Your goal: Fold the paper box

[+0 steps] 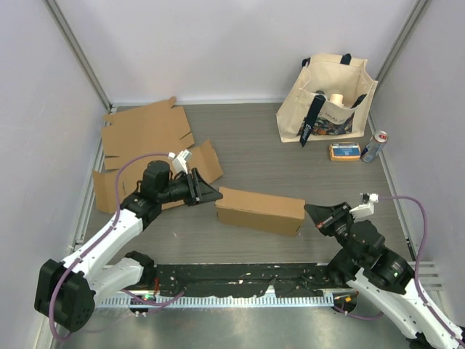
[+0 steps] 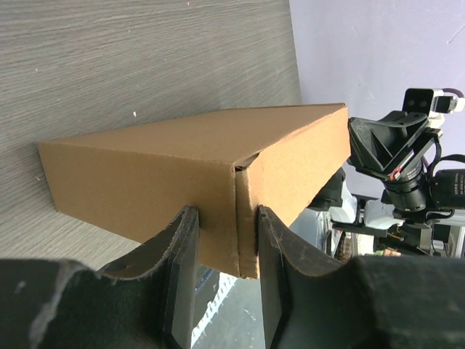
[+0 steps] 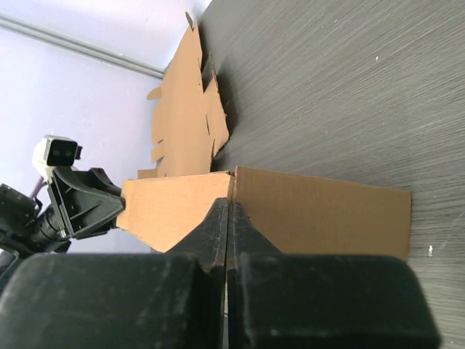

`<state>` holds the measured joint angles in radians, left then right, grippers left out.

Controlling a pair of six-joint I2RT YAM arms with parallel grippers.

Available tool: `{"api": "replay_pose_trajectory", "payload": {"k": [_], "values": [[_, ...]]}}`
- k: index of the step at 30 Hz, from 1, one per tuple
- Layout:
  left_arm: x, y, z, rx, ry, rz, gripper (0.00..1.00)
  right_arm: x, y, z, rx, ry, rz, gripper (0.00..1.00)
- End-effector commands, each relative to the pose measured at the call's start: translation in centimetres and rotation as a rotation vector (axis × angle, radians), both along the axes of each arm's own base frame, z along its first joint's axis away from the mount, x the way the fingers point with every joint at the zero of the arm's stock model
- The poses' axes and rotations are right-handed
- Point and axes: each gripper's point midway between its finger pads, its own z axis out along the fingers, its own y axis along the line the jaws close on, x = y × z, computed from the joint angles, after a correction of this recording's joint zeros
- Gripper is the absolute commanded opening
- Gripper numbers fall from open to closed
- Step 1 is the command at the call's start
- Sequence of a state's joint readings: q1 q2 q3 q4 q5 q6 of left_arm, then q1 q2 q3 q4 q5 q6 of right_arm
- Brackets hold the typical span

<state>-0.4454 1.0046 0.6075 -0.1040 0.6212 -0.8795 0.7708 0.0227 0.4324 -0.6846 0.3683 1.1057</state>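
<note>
Between the left gripper's (image 2: pixel 227 212) part-spread jaws sat the left end corner of the long brown cardboard box (image 1: pixel 260 209); whether they pinched it, I could not tell. Clenched empty, the right gripper (image 3: pixel 229 207) met its opposite end, the box's long axis spanning both arms on the grey surface (image 1: pixel 247 153).

Lighting's bright and flat, coming from overhead, with the walls washed to a pale lilac. The top view is sharp all over. The cardboard box (image 1: pixel 259 210) drops only a thin soft shadow along its 6 o'clock side onto the table (image 1: pixel 254 156), and the metal strip (image 1: pixel 240 316) at 6 o'clock has a dull sheen. The wall rails (image 1: pixel 76 51) lean out toward 11 and 1, a wide-angle look. In the wrist views the left gripper fingers (image 2: pixel 174 276) and right gripper fingers (image 3: pixel 211 240) sit at 6 o'clock as dark, soft-focus shapes, while the box and table grain are crisp.
</note>
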Motion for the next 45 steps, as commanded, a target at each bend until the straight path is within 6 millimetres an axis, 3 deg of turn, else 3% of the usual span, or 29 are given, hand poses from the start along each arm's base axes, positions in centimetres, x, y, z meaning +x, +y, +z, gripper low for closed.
{"api": "replay_pose_trajectory", "payload": {"k": [1,2,5,7,8,10,11,13,14,16,18,20,22,25,29,30,32,33,34,35,36,37,39,40,41,42,43,44,45], "values": [[-3.3,2.2,-8.1,0.186,0.225,0.002,0.26,-1.6,0.3,-6.8,-0.107,0.189,0.057,0.01],[-3.4,2.2,-8.1,0.178,0.223,0.008,0.25,-1.7,0.7,-7.9,-0.128,0.22,0.068,0.01],[-3.4,1.8,-7.5,0.13,0.203,0.012,0.24,-1.5,2.5,-8.3,-0.13,0.221,0.141,0.01],[-3.3,1.5,-6.9,0.102,0.176,0.011,0.25,-0.9,3.1,-7.0,-0.134,0.18,0.158,0.01],[-3.3,1.4,-6.5,0.091,0.169,0.006,0.25,-0.3,2.8,-5.1,-0.138,0.142,0.138,0.09],[-2.8,1.0,-5.1,0.065,0.141,-0.001,0.31,0.2,2.4,-4.2,-0.184,0.16,0.106,0.27],[-2.7,0.8,-4.6,0.057,0.135,-0.011,0.33,0.7,1.9,-2.1,-0.185,0.135,0.073,0.37],[-2.3,0.6,-3.9,0.053,0.127,-0.011,0.38,0.7,1.6,-2.4,-0.256,0.192,0.065,0.48],[-2.2,0.5,-4.0,0.057,0.134,-0.013,0.41,0.8,1.8,-1.3,-0.268,0.185,0.078,0.63],[-2.1,0.2,-3.5,0.044,0.141,-0.029,0.47,0.8,2.5,-2.0,-0.323,0.242,0.116,0.69],[-1.8,-0.3,-3.2,0.034,0.147,-0.047,0.48,0.6,4.1,-1.8,-0.326,0.243,0.205,0.69],[-1.6,-0.9,-2.8,0.007,0.147,-0.069,0.45,0.8,5.3,-2.5,-0.342,0.244,0.254,0.62],[-1.1,-1.9,-1.8,-0.023,0.12,-0.09,0.4,2.2,6.2,-1.1,-0.337,0.152,0.264,0.55],[0.5,-4.6,0.4,-0.064,0.074,-0.131,0.33,4.8,5.6,1.6,-0.413,0.023,0.197,0.44],[4.0,-8.4,4.2,-0.119,-0.018,-0.157,0.28,9.0,5.8,6.3,-0.57,-0.111,0.141,0.44],[5.4,-9.4,6.8,-0.153,-0.065,-0.161,0.27,9.9,6.0,7.4,-0.574,-0.139,0.127,0.44],[7.4,-10.8,7.8,-0.163,-0.084,-0.159,0.26,11.7,6.2,8.8,-0.618,-0.187,0.128,0.44],[8.5,-11.4,10.4,-0.185,-0.159,-0.162,0.25,12.5,6.3,9.6,-0.612,-0.216,0.114,0.43],[9.2,-11.8,10.2,-0.165,-0.16,-0.155,0.25,12.9,6.2,10.1,-0.624,-0.233,0.118,0.43],[9.9,-12.0,11.2,-0.156,-0.192,-0.138,0.25,13.1,6.4,9.9,-0.637,-0.236,0.127,0.43],[9.9,-12.1,10.9,-0.141,-0.207,-0.15,0.25,13.1,6.5,9.8,-0.639,-0.242,0.132,0.43],[9.7,-12.2,10.6,-0.131,-0.211,-0.157,0.25,12.9,6.3,8.1,-0.655,-0.224,0.146,0.43],[8.9,-12.0,7.7,-0.069,-0.2,-0.152,0.26,12.2,6.2,6.5,-0.636,-0.224,0.156,0.44],[8.3,-11.8,6.0,-0.03,-0.203,-0.161,0.26,11.5,5.8,3.2,-0.658,-0.175,0.176,0.44],[6.9,-11.4,3.0,0.013,-0.161,-0.175,0.26,11.0,5.8,2.0,-0.648,-0.16,0.189,0.45],[6.4,-11.1,1.4,0.048,-0.147,-0.162,0.25,10.2,5.4,1.6,-0.621,-0.157,0.186,0.48],[5.7,-10.7,0.0,0.076,-0.14,-0.163,0.25,9.4,5.0,-0.5,-0.625,-0.117,0.202,0.5],[3.7,-10.1,-2.2,0.111,-0.112,-0.177,0.25,8.4,5.3,-1.0,-0.574,-0.09,0.223,0.53],[3.4,-9.4,-3.4,0.152,-0.119,-0.145,0.25,7.7,5.2,-0.8,-0.538,-0.1,0.231,0.56]]}}
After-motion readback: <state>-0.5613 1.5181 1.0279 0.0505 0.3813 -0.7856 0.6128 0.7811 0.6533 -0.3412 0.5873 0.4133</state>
